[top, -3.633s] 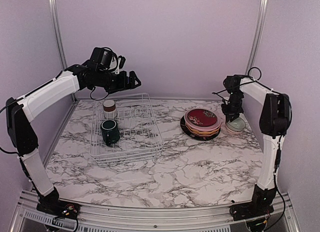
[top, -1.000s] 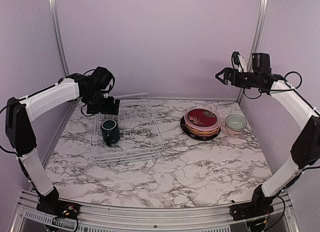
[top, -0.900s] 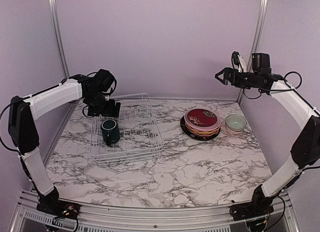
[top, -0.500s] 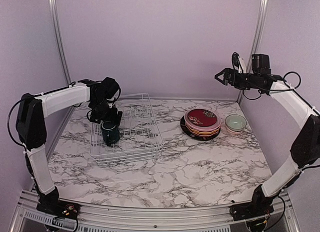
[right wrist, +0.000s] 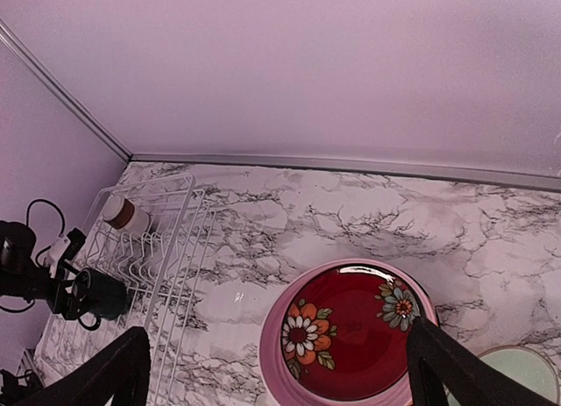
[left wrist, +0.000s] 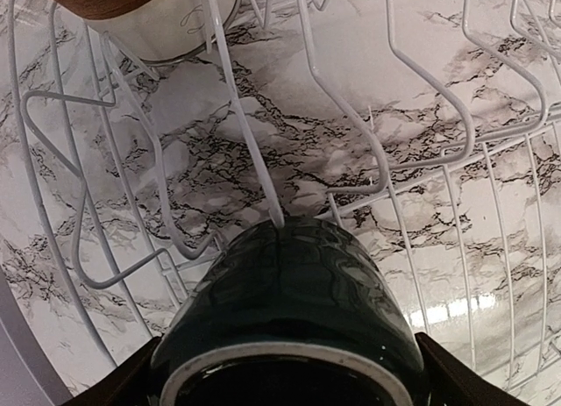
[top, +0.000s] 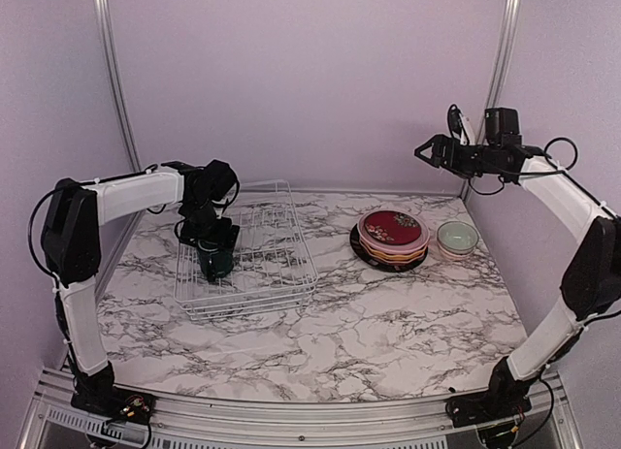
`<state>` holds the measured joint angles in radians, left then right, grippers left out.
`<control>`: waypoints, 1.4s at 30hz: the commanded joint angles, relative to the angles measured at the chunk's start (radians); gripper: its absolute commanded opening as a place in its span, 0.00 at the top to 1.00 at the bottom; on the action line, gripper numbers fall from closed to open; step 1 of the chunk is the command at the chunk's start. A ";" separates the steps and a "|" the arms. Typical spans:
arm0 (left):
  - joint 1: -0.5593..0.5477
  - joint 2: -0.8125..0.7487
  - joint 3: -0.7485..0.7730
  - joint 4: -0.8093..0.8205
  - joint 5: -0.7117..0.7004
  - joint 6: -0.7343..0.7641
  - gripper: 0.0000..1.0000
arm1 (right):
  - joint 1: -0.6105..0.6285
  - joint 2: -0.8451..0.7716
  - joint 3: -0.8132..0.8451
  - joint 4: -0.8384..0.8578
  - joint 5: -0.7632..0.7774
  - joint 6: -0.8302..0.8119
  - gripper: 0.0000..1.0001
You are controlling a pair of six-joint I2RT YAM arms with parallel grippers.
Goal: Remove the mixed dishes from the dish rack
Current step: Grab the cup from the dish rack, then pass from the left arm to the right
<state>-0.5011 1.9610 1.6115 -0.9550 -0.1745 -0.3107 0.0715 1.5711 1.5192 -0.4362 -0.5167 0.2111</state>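
Sitting at the nine o'clock side of the dish rack (top: pixel 254 304), the dark green mug (left wrist: pixel 285 309) lies between the left gripper's (left wrist: pixel 285 346) spread fingers (left wrist: pixel 123 384); whether they touch it is unclear. The white-and-brown cup (left wrist: pixel 140 11) occupies the rack's eleven o'clock corner. At three o'clock from the rack sit the stacked plates (top: pixel 392 238) and the pale green bowl (top: pixel 457 238). The right gripper (top: pixel 427 150) hangs above them, spread wide and empty.

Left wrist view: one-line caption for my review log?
Left gripper straddles the dark green mug in the dish rack, a white-and-brown cup beyond.

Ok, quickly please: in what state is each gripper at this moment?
Left gripper: open, straddling the dark green mug; whether it touches cannot be told.
Right gripper: open, holding nothing.
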 commanded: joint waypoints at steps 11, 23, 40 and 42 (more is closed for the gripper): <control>0.003 -0.046 -0.030 0.088 0.083 -0.017 0.35 | -0.011 0.037 0.013 -0.007 -0.088 0.078 0.02; 0.003 -0.220 -0.020 0.321 0.223 -0.104 0.44 | 0.064 0.094 -0.043 0.227 -0.253 0.327 0.02; -0.021 -0.379 -0.084 0.979 0.369 -0.357 0.48 | 0.234 0.230 -0.014 0.747 -0.489 0.803 0.18; -0.030 -0.379 -0.087 1.023 0.370 -0.363 0.48 | 0.261 0.254 0.000 0.809 -0.517 0.874 0.21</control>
<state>-0.5156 1.6150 1.5314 -0.1612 0.1715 -0.6270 0.2844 1.7779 1.4734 0.1886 -0.9558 0.9066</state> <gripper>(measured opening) 0.912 0.810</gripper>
